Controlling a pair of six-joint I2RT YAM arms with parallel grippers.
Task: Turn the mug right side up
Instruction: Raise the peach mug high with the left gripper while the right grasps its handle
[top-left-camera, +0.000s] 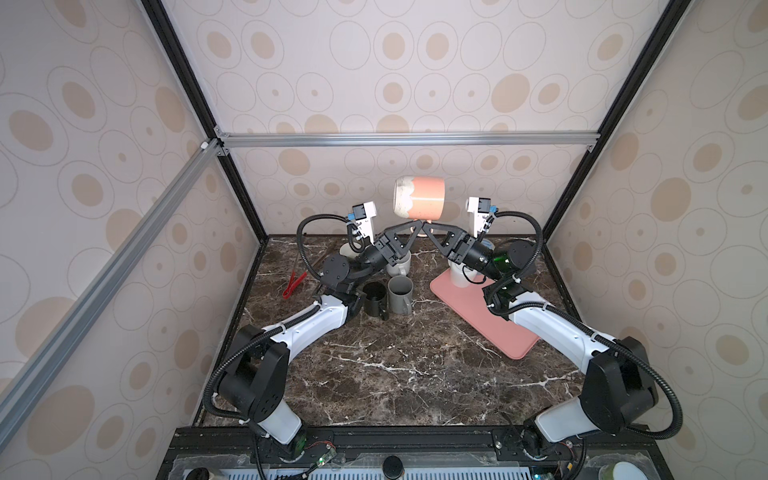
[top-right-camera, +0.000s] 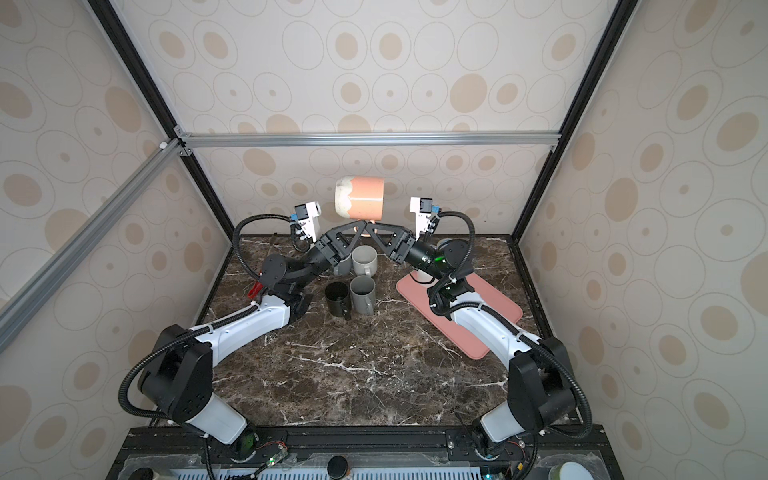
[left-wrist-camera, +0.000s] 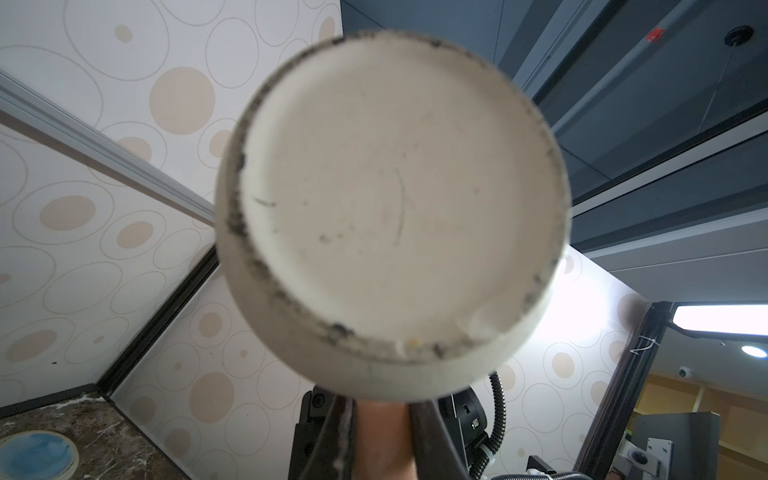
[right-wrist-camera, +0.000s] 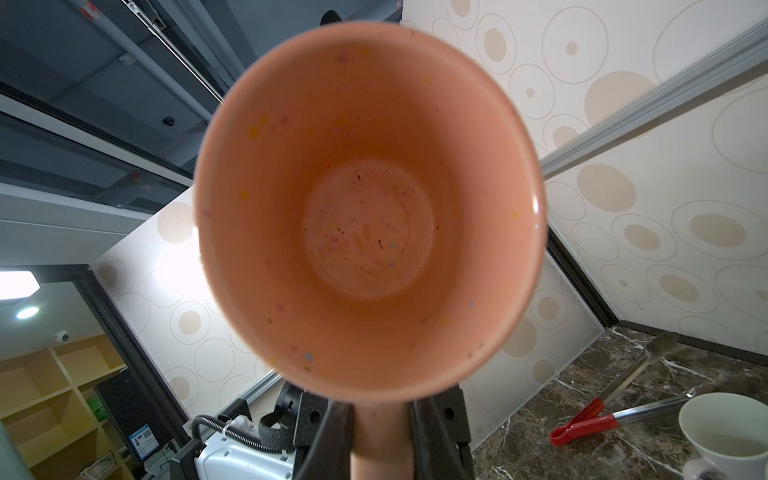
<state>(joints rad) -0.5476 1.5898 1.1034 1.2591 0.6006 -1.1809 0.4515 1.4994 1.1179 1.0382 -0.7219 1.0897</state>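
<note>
Mug (top-left-camera: 419, 201), salmon-pink with a beige base, held in the air on its side above the middle of the counter's (top-left-camera: 395, 365) back edge. Its long axis runs level from arm to arm. The flat, scuffed base faces the left arm and fills the left wrist view. The open mouth faces the right arm, whose wrist camera looks straight into the empty inside.

The handle (left-wrist-camera: 382, 440) hangs beneath the body, and both arms reach up to it from opposite sides. The left gripper (top-left-camera: 417, 227) and right gripper (top-left-camera: 429, 228) meet tip to tip just under the mug, so neither arm is nearer. In each wrist view black fingers press against the two sides of the handle, so both pairs of jaws look clamped on it. Which one bears the weight cannot be told.

To stand the mug upright, the mouth would likely have to swing up a quarter turn, with the base dropping on the left arm's side.

The handle's curve is mostly hidden by the fingers, and the mug's edges are blurred close to both lenses. On the counter below stand a black mug (top-left-camera: 374, 297) and a grey mug (top-left-camera: 400, 293). Red-handled tongs (top-left-camera: 293, 284) lie near the left edge and a pink board (top-left-camera: 490, 324) near the right edge.
</note>
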